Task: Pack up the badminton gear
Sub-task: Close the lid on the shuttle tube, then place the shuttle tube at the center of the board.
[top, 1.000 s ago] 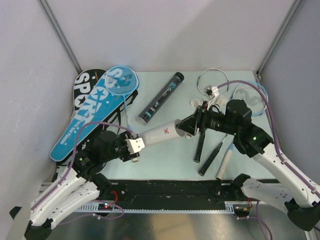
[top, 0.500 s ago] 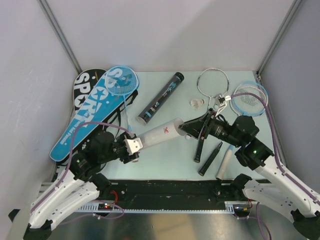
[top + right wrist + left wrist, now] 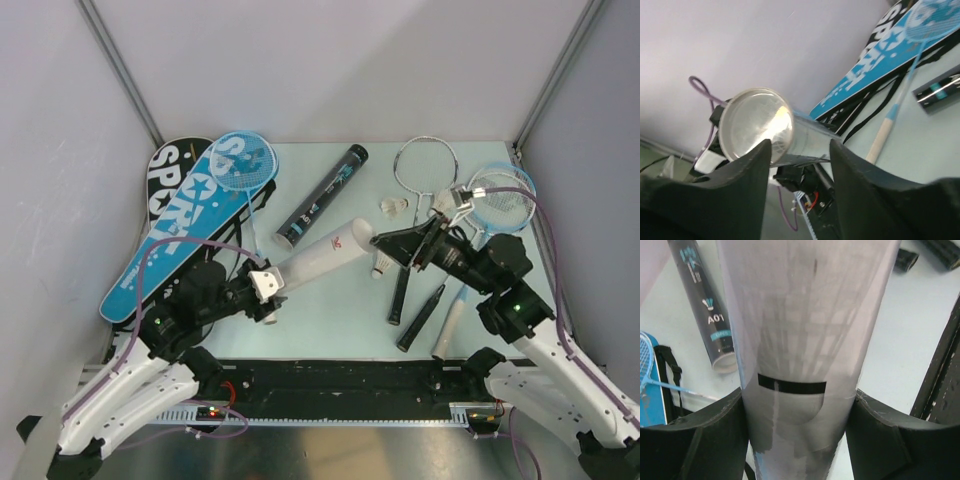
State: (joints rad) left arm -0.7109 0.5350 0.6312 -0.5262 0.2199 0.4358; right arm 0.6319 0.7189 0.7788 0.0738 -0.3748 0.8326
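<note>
Bare worktop (image 3: 330,325) up front, dead centre, room to pass there. The white tube (image 3: 325,255) slants across the middle; racket handles (image 3: 420,316) crowd the right, black tube (image 3: 322,198) lies behind.

SPORT on blue cover (image 3: 160,250), black cover (image 3: 170,158) (partly hidden); A01 on black tube (image 3: 705,305).

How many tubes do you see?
2. The white tube is gripped by the left gripper; the black tube lies on the table farther back. None seems hidden.
</note>
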